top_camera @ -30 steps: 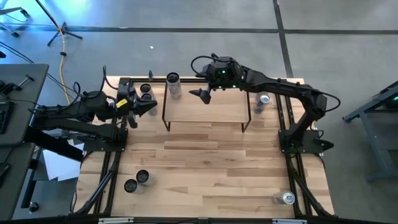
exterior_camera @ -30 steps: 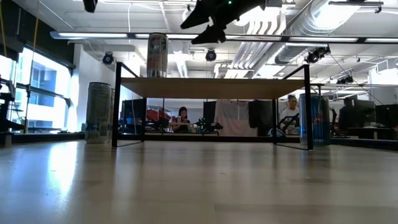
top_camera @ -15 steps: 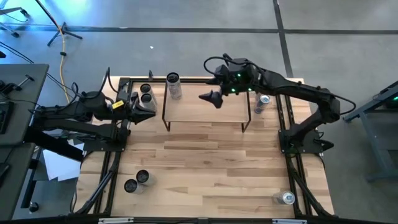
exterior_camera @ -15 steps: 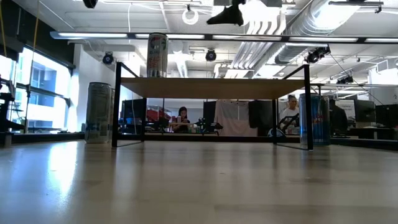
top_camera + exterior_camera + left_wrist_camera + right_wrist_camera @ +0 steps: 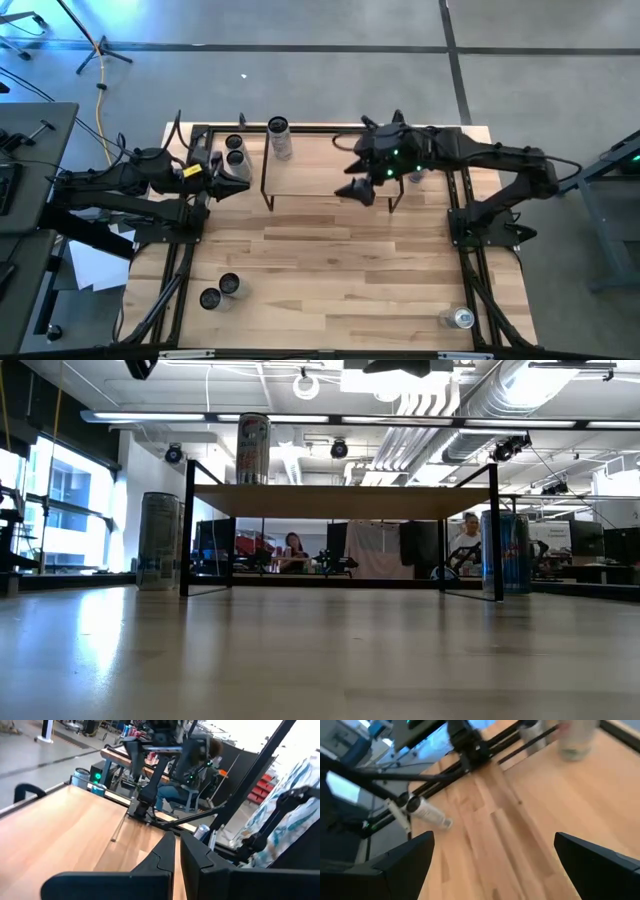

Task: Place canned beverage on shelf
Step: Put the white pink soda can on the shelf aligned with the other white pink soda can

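The shelf (image 5: 320,172) with its light wood top stands at the table's far middle and shows edge-on in the low view (image 5: 340,488). One tall can (image 5: 279,137) stands upright on its far left corner (image 5: 253,448). My right gripper (image 5: 357,192) hovers open and empty over the shelf's near right corner; its wrist view (image 5: 495,865) shows bare table between the fingers. My left gripper (image 5: 243,176) (image 5: 177,855) is shut and empty, level, just left of the shelf.
Two cans (image 5: 235,150) stand on the table left of the shelf, and another (image 5: 505,550) right of it. Two more (image 5: 220,292) stand near the front left and one (image 5: 462,318) at the front right. Black rails (image 5: 180,260) run along both sides.
My right gripper has swung from over the shelf's far middle toward the table's right and near edges, rising out of the top of the low view and rolling as it went. It has stayed open. The can on the shelf has not moved.
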Available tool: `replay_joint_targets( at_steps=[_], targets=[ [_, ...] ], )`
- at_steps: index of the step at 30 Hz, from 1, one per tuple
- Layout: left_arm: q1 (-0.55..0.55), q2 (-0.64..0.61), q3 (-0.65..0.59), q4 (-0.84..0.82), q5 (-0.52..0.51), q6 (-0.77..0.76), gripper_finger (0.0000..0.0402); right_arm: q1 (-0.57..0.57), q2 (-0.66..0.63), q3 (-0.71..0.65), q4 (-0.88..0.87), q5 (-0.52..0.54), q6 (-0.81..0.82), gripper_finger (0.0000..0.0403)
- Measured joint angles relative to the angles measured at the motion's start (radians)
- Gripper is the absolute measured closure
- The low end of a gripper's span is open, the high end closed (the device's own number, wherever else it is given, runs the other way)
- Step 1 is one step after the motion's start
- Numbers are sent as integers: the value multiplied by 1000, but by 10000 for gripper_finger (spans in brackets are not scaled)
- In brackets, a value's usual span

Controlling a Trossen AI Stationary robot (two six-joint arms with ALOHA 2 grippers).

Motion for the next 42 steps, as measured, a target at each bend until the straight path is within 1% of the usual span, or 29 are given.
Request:
replay_joint_targets(
  at_steps=[5,8,12,16,18,19,23,26,29,32,36,42],
  targets=[
    [0,0,0,39,1,-104,399,50,18,-1,14,-1,0,5],
    [-10,1,0,127,7,-141,399,64,23,-1,33,0,0,5],
    [-63,39,0,285,11,-158,401,72,25,-1,25,0,-17,5],
    [-153,133,0,454,-52,-159,401,73,25,-1,-25,-40,-103,5],
    [-206,191,5,527,-104,-160,401,73,25,-1,-63,-54,-139,5],
    [-233,223,15,534,-137,-161,401,74,25,-1,-87,-54,-158,5],
    [-332,352,100,529,-248,-175,401,74,25,-1,-177,-42,-218,5],
    [-380,440,170,520,-278,-152,401,74,25,-1,-228,-34,-271,5],
    [-408,498,241,506,-301,-123,401,74,25,-1,-261,-18,-319,5],
    [-424,528,310,441,-325,-127,401,78,25,-1,-292,17,-352,5],
    [-449,547,390,323,-356,-131,401,83,24,-1,-325,36,-388,5],
    [-505,540,481,137,-457,-134,401,85,15,0,-332,49,-430,5]
  ],
)
